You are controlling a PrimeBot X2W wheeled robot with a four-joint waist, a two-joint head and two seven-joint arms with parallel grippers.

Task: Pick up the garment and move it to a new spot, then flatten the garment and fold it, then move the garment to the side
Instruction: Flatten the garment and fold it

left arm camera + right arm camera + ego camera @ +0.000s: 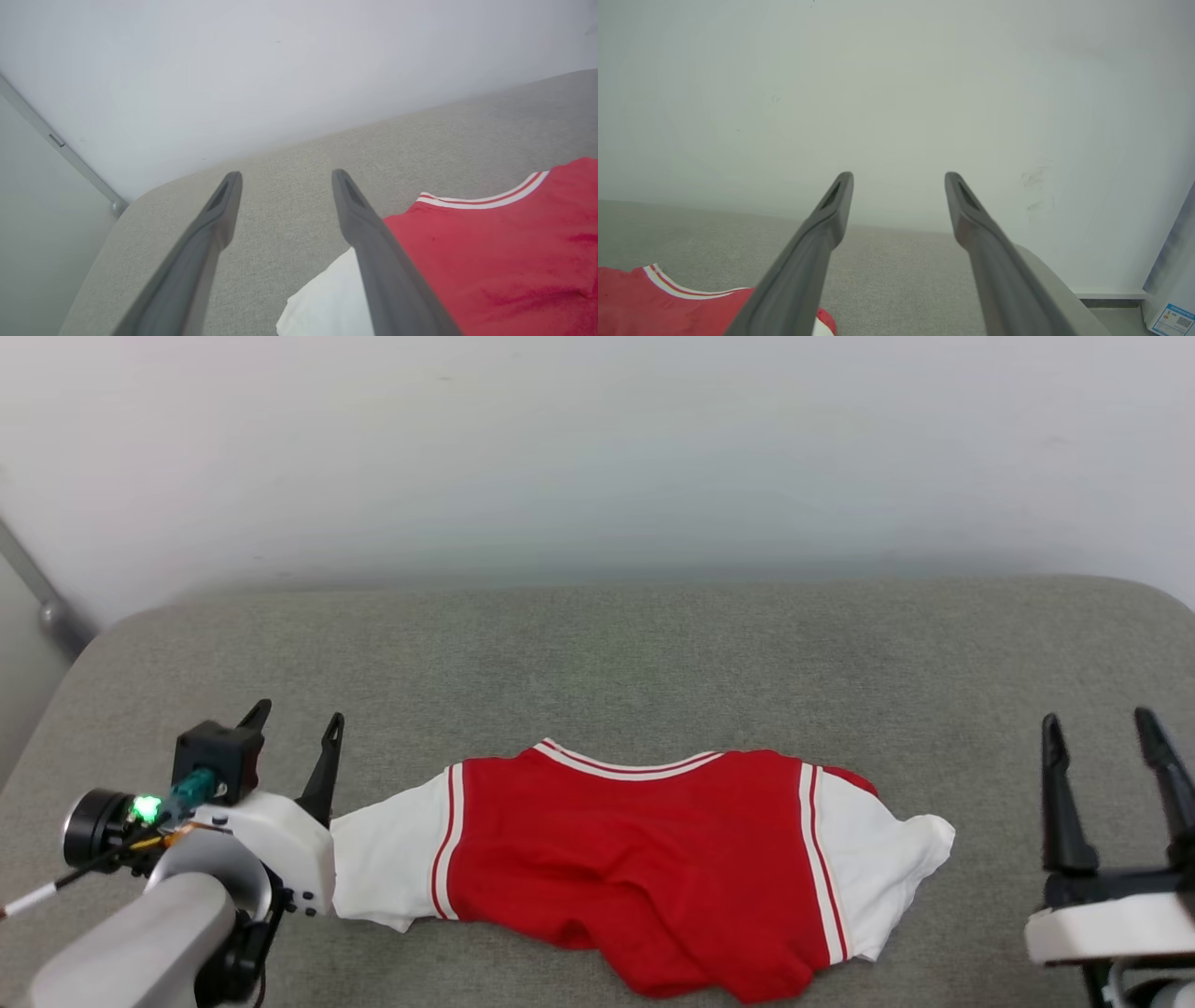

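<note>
Garment [644, 859] on the grey padded surface [597, 653], near middle, collar toward the far side. Lies with its long axis left to right, sleeve to sleeve, with the red hem rumpled along the near edge.

Left gripper [297, 721] just beside the left white sleeve, jaws apart and empty. Right gripper [1098, 723] well apart from the right sleeve, jaws likewise apart, nothing between them. Nearer arm: the left.

Probably calls next for a rightward reach from the left and a longer leftward reach from the right, to take both ends.

Head view gives the whole outline. Left wrist view, along the left gripper [286, 179], puts the garment [490, 252] close by one finger, where the head view has the wrist in the way. Touching or not: hard to tell. Right wrist view, past the right gripper [899, 179], catches a corner of the garment [668, 308] at lower left.
</note>
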